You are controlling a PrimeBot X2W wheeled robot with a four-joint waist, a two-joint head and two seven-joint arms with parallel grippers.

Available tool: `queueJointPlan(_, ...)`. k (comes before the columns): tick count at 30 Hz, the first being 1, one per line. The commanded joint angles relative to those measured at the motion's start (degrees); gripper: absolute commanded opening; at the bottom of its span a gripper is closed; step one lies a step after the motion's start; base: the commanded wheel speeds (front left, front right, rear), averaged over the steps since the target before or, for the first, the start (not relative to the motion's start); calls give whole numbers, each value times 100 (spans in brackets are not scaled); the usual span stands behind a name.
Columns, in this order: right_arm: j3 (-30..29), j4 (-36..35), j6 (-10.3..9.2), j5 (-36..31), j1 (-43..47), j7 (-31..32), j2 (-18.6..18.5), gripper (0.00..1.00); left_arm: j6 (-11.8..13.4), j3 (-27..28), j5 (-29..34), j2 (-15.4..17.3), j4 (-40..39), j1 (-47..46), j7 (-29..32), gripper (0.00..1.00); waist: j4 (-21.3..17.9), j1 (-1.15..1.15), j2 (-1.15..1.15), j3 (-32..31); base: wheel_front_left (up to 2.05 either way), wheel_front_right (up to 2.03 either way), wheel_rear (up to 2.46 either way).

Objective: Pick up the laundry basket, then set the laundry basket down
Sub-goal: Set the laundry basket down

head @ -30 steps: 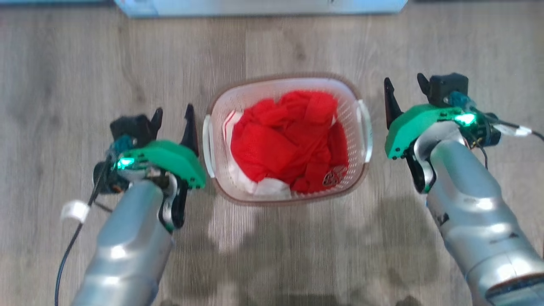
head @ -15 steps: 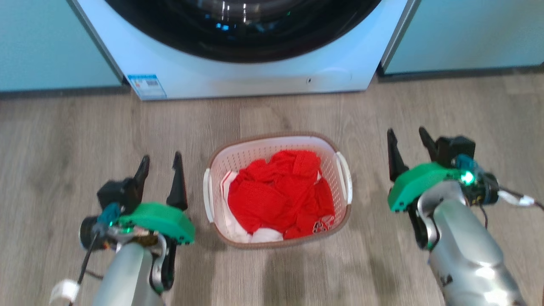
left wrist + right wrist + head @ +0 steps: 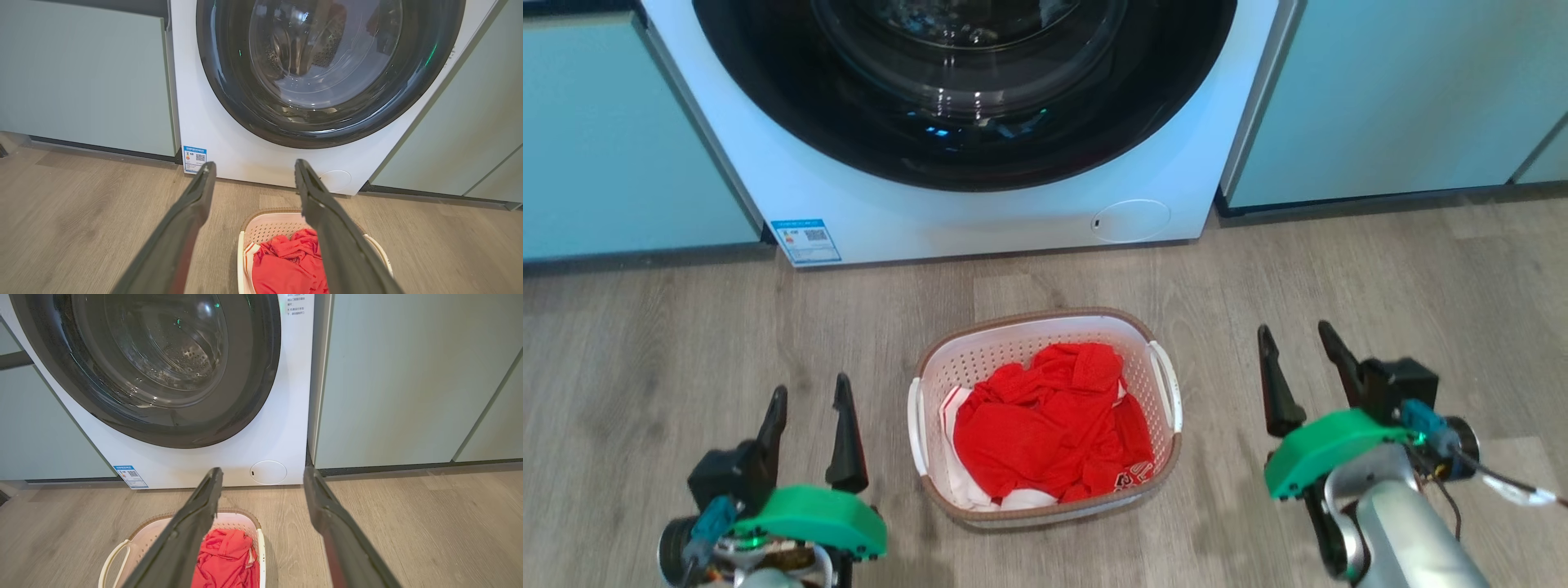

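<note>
camera tilted up, washer (image 3: 980, 229) now in sight. basket (image 3: 1033, 315) on floor (image 3: 686, 343) before washer, between grippers. left gripper (image 3: 809, 388), right gripper (image 3: 1294, 329) a second ago close by handles (image 3: 916, 425), now well clear, fingers spread wide, empty. likely set-down finished.

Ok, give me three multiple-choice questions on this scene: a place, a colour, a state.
1. Where does the laundry basket stand? A) floor, before the washing machine B) inside the drum C) on a shelf
2. What colour is most of the cloth inside? A) blue B) red C) yellow
3. How are the left gripper and right gripper? A) both open, empty B) both shut on handles C) one open, one shut
Answers: 1 A, it rests on the floor below the round door; 2 B, a red heap fills it; 3 A, both stand spread, clear of the basket.
</note>
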Motion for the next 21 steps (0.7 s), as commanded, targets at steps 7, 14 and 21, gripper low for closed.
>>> queueJointPlan(7,27,-658,-15,-140,367,-76,48,100,162,253,12,48,-638,274,-30,100,-118,1,0,-151,0,0,0)
queueJointPlan(14,-24,-836,-15,-166,610,-76,48,100,195,338,48,48,-813,605,-30,100,-160,1,0,-283,0,0,0)
queueJointPlan(21,-30,-854,-15,-218,715,-76,48,100,204,372,62,48,-812,757,-30,100,-181,1,0,-373,0,0,0)
